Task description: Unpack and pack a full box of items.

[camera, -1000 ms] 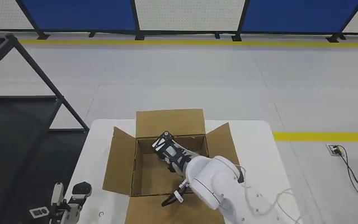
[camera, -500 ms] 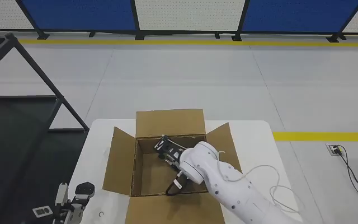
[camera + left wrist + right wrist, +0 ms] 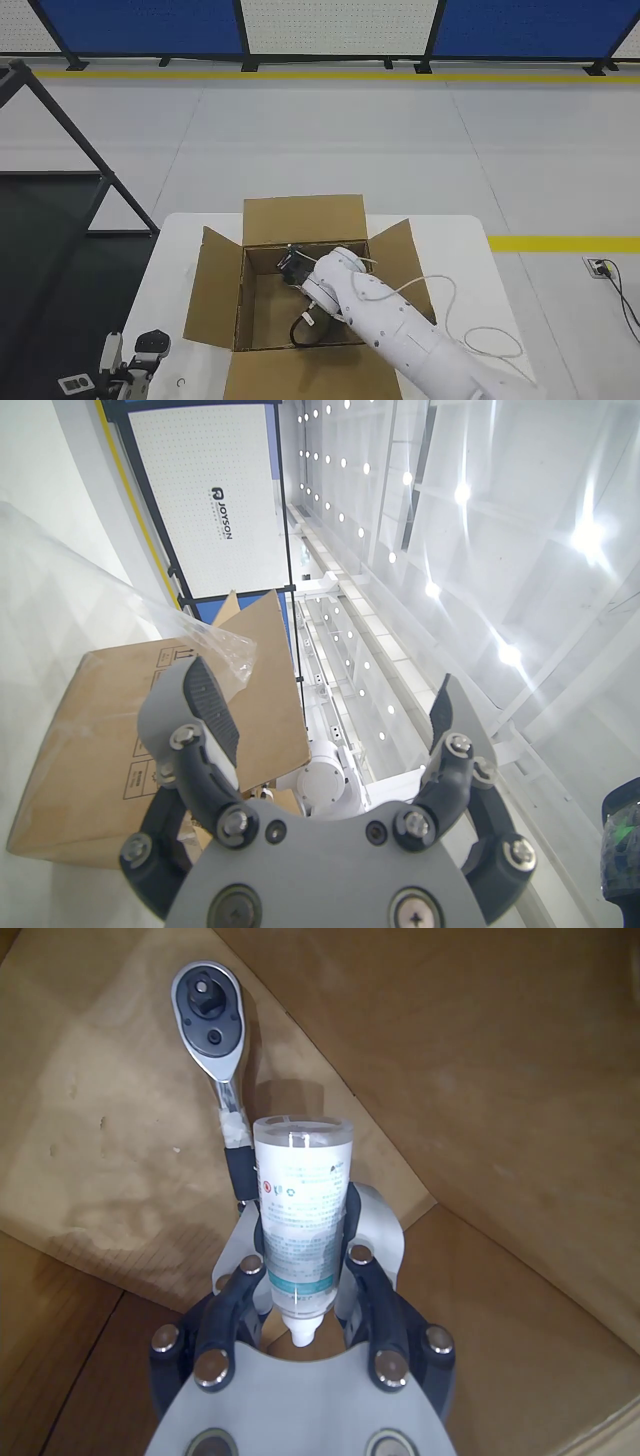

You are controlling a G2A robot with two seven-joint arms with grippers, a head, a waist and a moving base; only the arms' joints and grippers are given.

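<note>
An open cardboard box stands on the white table, flaps spread. My right arm is down inside it near the far wall. My right gripper is shut on a white tube, its flat end toward the box floor. A ratchet wrench lies on the box floor right beside the tube. My left gripper is open and empty, tilted up toward the ceiling, beside the box's outer wall. In the top view it sits low at the table's front left corner.
A clear plastic bag lies against the box near my left gripper. A dark metal rack stands left of the table. The white table has bare surface right of the box.
My right arm has swung further into the box toward its far wall, carrying the tube lower. The left gripper has shifted slightly at the table's front left corner.
</note>
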